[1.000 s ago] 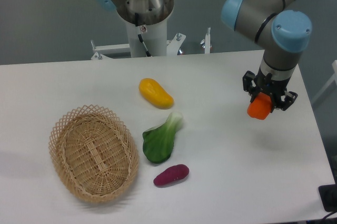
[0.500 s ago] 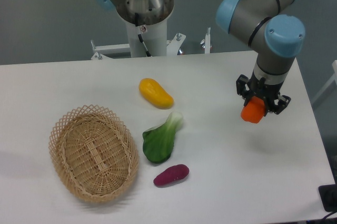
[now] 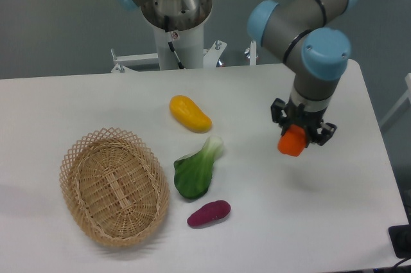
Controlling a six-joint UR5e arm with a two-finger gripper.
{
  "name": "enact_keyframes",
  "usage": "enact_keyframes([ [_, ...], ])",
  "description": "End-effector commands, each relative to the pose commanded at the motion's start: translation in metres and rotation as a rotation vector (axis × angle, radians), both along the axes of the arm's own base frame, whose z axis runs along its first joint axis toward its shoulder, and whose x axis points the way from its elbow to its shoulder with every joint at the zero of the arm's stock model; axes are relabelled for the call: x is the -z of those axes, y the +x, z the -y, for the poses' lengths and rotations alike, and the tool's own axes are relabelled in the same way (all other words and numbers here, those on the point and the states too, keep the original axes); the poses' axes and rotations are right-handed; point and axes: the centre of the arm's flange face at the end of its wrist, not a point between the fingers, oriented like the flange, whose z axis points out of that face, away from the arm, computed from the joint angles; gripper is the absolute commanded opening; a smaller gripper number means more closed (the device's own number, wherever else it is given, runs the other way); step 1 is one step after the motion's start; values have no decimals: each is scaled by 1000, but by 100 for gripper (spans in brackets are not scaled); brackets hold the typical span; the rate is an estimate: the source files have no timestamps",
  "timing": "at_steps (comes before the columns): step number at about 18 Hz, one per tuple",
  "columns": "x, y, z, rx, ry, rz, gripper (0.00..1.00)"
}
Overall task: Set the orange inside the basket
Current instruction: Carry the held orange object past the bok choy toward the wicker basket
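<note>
My gripper (image 3: 295, 137) is shut on the orange (image 3: 292, 142), a small bright orange chunk, and holds it above the white table, right of centre. Its shadow falls on the table just below and to the right. The basket (image 3: 114, 186), a large oval tan wicker one with a lacy rim, sits at the front left of the table, far to the left of the gripper. The inside of the basket holds nothing.
A yellow-orange mango-like fruit (image 3: 189, 113) lies mid-table. A green leafy vegetable (image 3: 197, 169) and a purple vegetable (image 3: 209, 213) lie between gripper and basket. The arm's base column (image 3: 173, 16) stands behind the table. The table's right edge (image 3: 379, 157) is close.
My gripper has moved left and slightly toward the front with the orange in it, from near the right edge toward the table's middle. Nothing else has moved.
</note>
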Motion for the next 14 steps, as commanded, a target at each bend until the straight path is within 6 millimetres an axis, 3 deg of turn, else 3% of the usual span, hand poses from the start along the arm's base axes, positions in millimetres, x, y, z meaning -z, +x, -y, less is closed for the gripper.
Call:
enact_keyframes([
  [14, 17, 110, -105, -46, 64, -38, 24],
])
